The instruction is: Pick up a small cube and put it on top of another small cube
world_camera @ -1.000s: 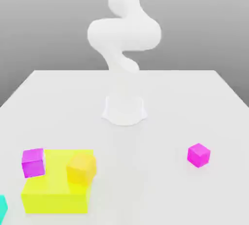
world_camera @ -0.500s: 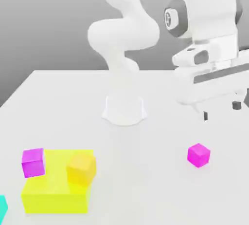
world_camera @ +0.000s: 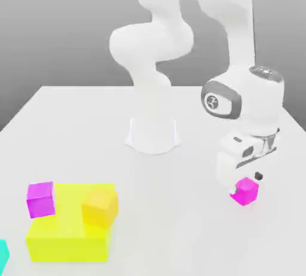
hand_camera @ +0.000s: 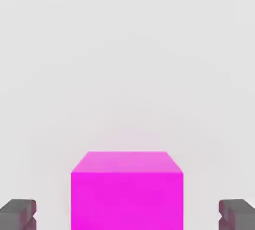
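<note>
The small cube (world_camera: 246, 192) is plain pink-magenta and sits on the white table at the exterior view's right. My gripper (world_camera: 246, 184) hangs straight down over it, open. In the hand view the small cube (hand_camera: 127, 189) stands between the two dark fingertips (hand_camera: 18, 214), with a gap on each side and nothing gripped. A slightly larger, more purple cube (world_camera: 40, 199) and an orange-yellow cube (world_camera: 100, 207) rest far off at the exterior view's left.
A big flat yellow block (world_camera: 66, 239) lies under the orange-yellow cube at the front left, with a teal object (world_camera: 3, 255) at the frame's edge beside it. The arm's white base (world_camera: 153, 134) stands mid-table.
The arm has swung in from the upper right and come down over the pink cube. The fingers have stayed open. No cube has moved.
</note>
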Robot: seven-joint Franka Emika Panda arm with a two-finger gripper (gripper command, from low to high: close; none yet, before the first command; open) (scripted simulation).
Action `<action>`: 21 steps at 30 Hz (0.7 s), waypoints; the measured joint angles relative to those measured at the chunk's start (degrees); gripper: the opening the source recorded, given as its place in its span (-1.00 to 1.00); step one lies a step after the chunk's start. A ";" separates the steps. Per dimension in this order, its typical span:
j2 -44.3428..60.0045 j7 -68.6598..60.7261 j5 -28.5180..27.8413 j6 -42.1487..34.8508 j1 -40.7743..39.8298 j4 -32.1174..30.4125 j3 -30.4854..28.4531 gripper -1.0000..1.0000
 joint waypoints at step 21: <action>-19.43 -27.50 14.47 -20.46 -14.21 1.31 -0.11 -1.00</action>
